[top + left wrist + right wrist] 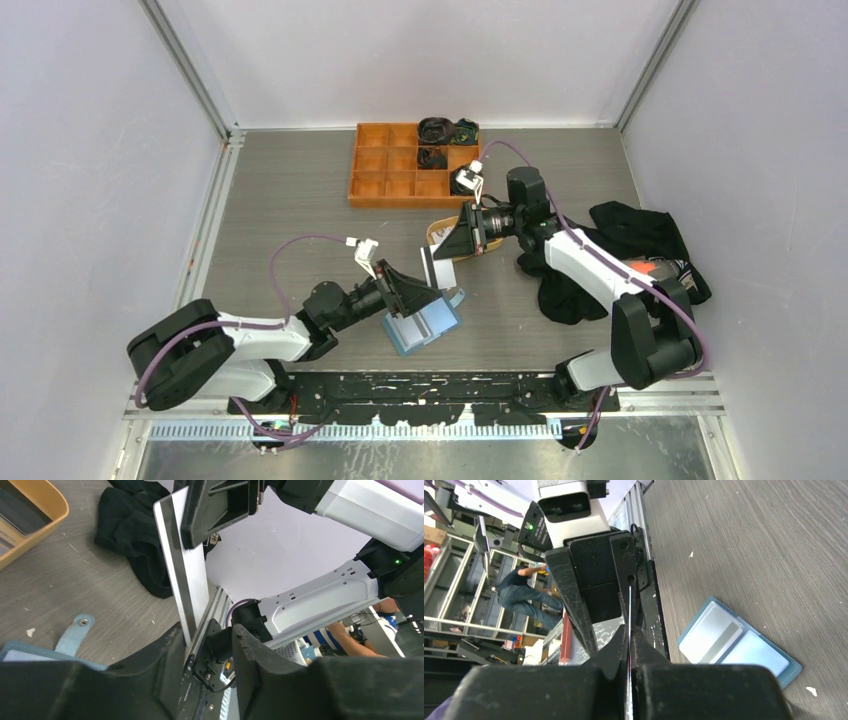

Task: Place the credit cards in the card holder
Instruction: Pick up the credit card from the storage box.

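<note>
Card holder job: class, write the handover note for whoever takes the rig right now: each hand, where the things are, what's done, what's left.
Right hand: shut on a card, held off the table.
Left hand: open, fingers either side of that card's free end, not gripping yet.
Card holder: lying open on the table beside the left hand; slot contents unclear.
Tan dish: seems to hold more cards.
Done: one card picked up. Left: likely pass it across, slot it, then the others.

Even, bright overhead light leaves soft shadows on the table (pixel 300 200); wrist-view foregrounds are blurred.
</note>
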Action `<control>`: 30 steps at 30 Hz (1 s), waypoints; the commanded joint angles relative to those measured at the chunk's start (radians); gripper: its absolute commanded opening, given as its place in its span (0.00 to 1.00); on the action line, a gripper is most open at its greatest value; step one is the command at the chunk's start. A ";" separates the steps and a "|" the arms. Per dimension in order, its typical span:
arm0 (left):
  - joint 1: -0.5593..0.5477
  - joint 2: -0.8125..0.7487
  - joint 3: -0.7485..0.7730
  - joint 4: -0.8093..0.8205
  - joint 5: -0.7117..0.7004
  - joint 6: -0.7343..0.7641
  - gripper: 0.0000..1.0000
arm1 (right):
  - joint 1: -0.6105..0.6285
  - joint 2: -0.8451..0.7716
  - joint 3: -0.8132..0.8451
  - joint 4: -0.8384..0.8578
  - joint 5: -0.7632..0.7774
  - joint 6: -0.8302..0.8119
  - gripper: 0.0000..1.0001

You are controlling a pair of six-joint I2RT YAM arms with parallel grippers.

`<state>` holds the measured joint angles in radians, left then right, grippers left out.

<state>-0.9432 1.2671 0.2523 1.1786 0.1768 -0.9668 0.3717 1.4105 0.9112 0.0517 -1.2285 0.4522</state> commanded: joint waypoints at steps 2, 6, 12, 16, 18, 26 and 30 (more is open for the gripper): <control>-0.005 0.066 0.052 0.144 0.038 0.005 0.26 | 0.030 -0.043 0.061 -0.130 -0.044 -0.173 0.01; -0.005 0.127 0.046 0.221 0.049 0.000 0.00 | 0.045 -0.049 0.089 -0.272 -0.056 -0.311 0.02; -0.005 0.152 0.004 0.253 0.045 0.058 0.00 | 0.043 -0.085 0.134 -0.491 0.043 -0.534 0.56; -0.007 0.125 -0.026 0.253 0.009 0.094 0.00 | 0.039 -0.106 0.101 -0.448 0.074 -0.502 0.70; -0.016 0.119 -0.029 0.253 -0.002 0.106 0.00 | 0.039 -0.107 0.067 -0.351 0.073 -0.401 0.69; -0.037 0.150 -0.006 0.253 -0.008 0.110 0.00 | 0.047 -0.091 0.018 -0.171 0.095 -0.242 0.39; -0.038 0.139 -0.016 0.253 -0.027 0.114 0.00 | 0.047 -0.099 0.027 -0.170 0.072 -0.232 0.31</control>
<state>-0.9764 1.4170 0.2249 1.3502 0.1822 -0.8841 0.4126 1.3308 0.9211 -0.1947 -1.1378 0.1806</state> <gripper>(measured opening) 0.009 0.332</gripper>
